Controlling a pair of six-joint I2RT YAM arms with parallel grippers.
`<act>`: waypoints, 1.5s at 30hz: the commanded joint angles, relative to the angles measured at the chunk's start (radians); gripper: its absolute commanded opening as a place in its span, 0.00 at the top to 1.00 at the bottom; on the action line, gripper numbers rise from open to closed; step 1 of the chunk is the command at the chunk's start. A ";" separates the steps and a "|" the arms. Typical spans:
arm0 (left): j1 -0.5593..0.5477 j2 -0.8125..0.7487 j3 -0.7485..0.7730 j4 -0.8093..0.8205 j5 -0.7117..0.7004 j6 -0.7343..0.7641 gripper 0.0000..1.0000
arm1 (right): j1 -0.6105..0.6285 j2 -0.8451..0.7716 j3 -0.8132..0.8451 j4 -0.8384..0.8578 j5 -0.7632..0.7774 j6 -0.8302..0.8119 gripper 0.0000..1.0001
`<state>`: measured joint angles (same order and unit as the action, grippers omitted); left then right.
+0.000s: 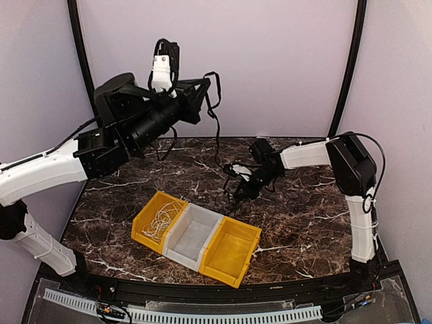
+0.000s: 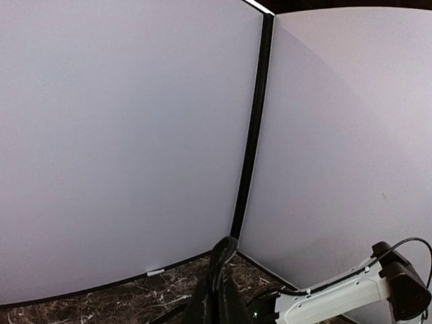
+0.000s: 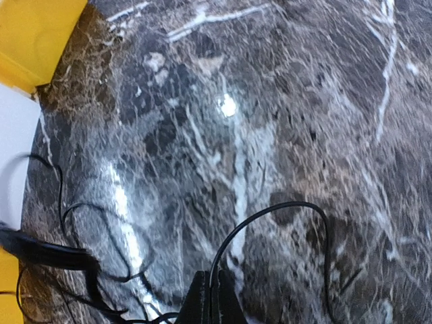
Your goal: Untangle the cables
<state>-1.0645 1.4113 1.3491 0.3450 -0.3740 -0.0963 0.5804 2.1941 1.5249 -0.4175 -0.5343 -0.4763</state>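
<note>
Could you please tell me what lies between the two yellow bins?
A light grey bin, seemingly empty, sits between the yellow bin holding white cables and the other yellow bin, touching both; the top view shows it.

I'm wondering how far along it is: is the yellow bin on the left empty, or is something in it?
Not empty. The left yellow bin holds a loose coil of white cable lying on its floor.
</note>
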 commanded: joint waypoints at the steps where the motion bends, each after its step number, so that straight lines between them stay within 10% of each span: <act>1: 0.000 -0.061 0.276 -0.058 -0.037 0.166 1.00 | -0.045 -0.092 -0.107 -0.025 0.136 0.015 1.00; 8: 0.000 -0.076 0.519 -0.234 0.014 0.210 1.00 | -0.214 -0.191 -0.276 0.010 0.205 0.029 1.00; 18: 0.000 -0.277 0.216 -0.194 -0.072 0.089 1.00 | -0.289 -0.375 -0.316 -0.064 0.181 -0.007 1.00; 27: 0.000 -0.385 0.088 -0.321 -0.137 -0.008 1.00 | -0.289 -0.602 -0.318 -0.142 -0.003 -0.047 0.50; 45: 0.000 -0.288 0.174 -0.448 0.112 -0.146 1.00 | -0.323 -0.894 -0.708 0.051 0.013 -0.056 0.39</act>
<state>-1.0645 1.1057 1.5421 -0.0769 -0.3386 -0.1722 0.2653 1.3411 0.8303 -0.4591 -0.5266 -0.5377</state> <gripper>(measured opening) 0.038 0.608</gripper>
